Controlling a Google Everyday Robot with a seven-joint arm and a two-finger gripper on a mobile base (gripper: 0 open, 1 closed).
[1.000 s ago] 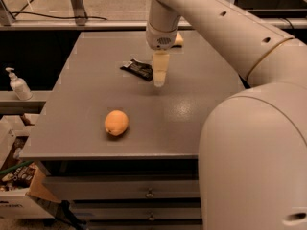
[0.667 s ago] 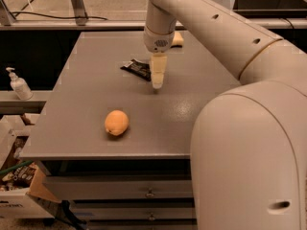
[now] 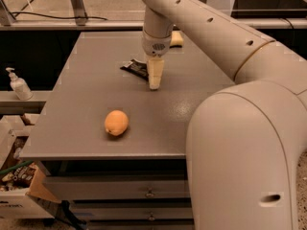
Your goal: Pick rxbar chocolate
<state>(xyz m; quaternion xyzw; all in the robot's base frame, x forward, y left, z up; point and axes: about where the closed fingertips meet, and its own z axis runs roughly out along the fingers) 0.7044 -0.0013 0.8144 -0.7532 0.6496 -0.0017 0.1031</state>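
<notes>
One tabletop (image 3: 86, 56) carries one rxbar chocolate (image 3: 135, 68) at upper centre, one round orange fruit (image 3: 116, 122) lower left of centre, and one yellow sponge (image 3: 177, 39) partly hidden behind the arm. One gripper (image 3: 154, 85) hangs just right of the bar. One pump bottle (image 3: 18, 84) stands at the left edge.

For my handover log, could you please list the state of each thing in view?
rxbar chocolate: lying flat on the table, not lifted.
gripper: pointing down, low beside one end of the bar.
orange fruit: resting near the table's front edge.
yellow sponge: on the table's far side, partly hidden by the arm.
pump bottle: upright, left of the table.
</notes>
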